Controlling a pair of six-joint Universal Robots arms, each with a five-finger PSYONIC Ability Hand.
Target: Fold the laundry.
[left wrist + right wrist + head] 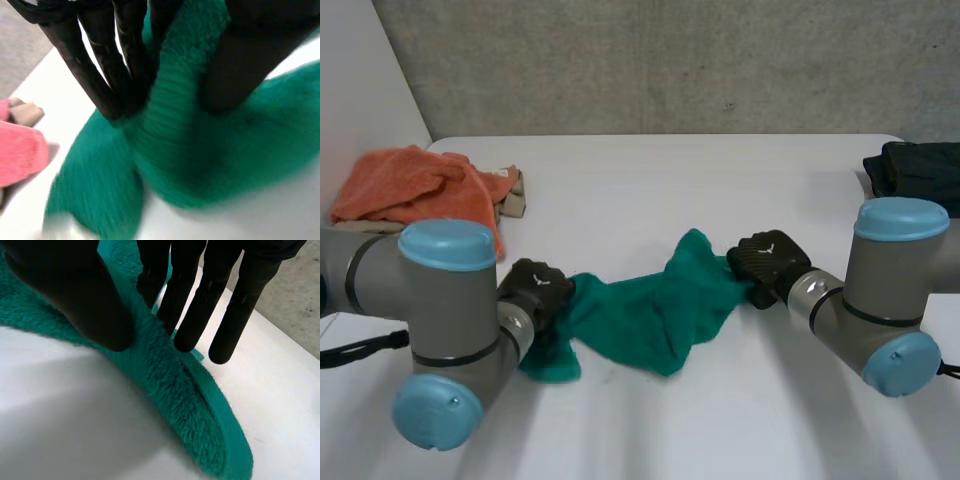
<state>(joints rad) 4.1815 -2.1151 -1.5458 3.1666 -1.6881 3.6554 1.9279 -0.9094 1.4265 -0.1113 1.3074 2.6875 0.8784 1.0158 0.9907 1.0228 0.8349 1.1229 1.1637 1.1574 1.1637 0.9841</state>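
Laundry lies in three places on the white bench (670, 180). At the far left corner an orange towel (415, 185) is heaped over a beige cloth (517, 195), little of which shows. Toward the front edge, near the middle, a green towel (640, 310) lies crumpled and stretched sideways. The left robot hand (535, 290) is clamped on its left end, the fabric pinched between fingers (100, 85) and thumb, and the left arm hides part of that end. The right robot hand (765, 262) grips its right end, a hemmed edge caught between thumb and fingers (200, 305). Each hand's back carries a small white mark, too small to read. At the far right edge sits a dark cloth (915, 170), cut off in the head view.
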